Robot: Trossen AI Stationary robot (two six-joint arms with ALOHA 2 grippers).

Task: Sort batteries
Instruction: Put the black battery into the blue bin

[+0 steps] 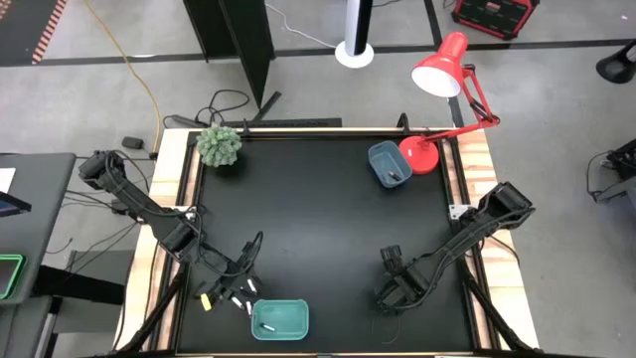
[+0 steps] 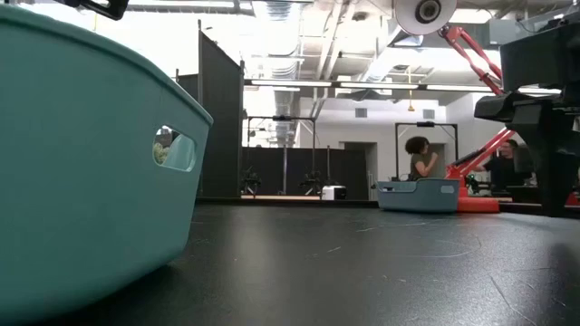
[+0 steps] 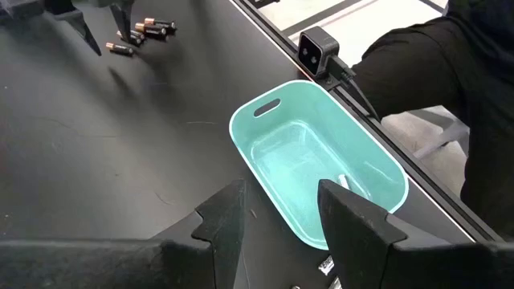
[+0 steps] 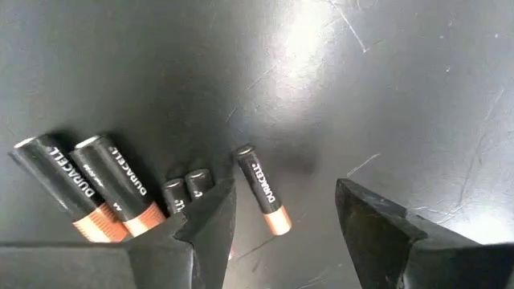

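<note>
Several dark batteries with copper-coloured ends [image 4: 120, 185] lie on the black table, two thick and three thin. My right gripper [image 4: 281, 233] points down over them, open. One thin battery [image 4: 261, 189] lies flat between its fingers, untouched. The same group shows far off in the left wrist view [image 3: 140, 32]. A whitish battery [image 3: 344, 183] lies on the floor of the teal tray [image 3: 317, 172] at the near edge. My left gripper [image 3: 281, 233] hangs open beside that tray [image 1: 280, 318], holding nothing.
A blue tray [image 1: 388, 164] stands at the far right beside a red desk lamp [image 1: 437, 80]. A small green plant [image 1: 219, 145] sits at the far left corner. A few small loose things [image 1: 243, 296] lie by my left gripper. A person stands in the room beyond.
</note>
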